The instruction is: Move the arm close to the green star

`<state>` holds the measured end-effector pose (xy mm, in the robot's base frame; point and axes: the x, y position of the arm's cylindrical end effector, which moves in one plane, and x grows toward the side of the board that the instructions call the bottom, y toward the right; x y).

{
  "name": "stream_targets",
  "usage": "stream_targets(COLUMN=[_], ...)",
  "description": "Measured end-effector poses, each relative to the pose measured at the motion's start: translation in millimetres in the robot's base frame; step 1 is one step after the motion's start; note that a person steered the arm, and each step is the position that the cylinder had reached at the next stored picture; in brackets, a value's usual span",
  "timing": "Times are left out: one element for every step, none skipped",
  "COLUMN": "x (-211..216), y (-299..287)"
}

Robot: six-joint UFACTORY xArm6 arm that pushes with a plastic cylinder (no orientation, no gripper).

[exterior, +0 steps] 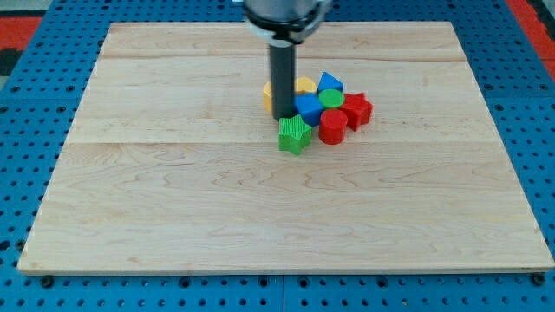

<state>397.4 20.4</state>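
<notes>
My tip (283,117) stood on the wooden board (173,225) a little above the middle of the view, at the lower end of the straight dark rod that came down from the view's top edge. The arm carried no gripper, so there were no jaws to be apart or together; the rod simply ended in that tip, clamped on nothing. The green star (294,134) lay just below the tip and slightly toward the view's right, so close that I could not tell whether they touched. It sat at the lower left edge of a tight cluster of blocks. Behind the rod, two yellow blocks (304,85) showed, one on each side of it, their shapes partly hidden. A blue triangular block (329,83) lay at the cluster's top right. A blue cube (308,107) sat just to the right of the rod, with a green cylinder (331,98) beside it. A red cylinder (332,126) stood just to the right of the green star, and a red star-like block (356,110) was at the cluster's right end. A blue pegboard (35,87) surrounded the board.
</notes>
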Motion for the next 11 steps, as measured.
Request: stream_targets(x=[-3, -7, -8, -57, -63, -22, -13, 37, 96, 80, 57], y=[7, -55, -126, -146, -114, -67, -64, -92, -53, -30, -11])
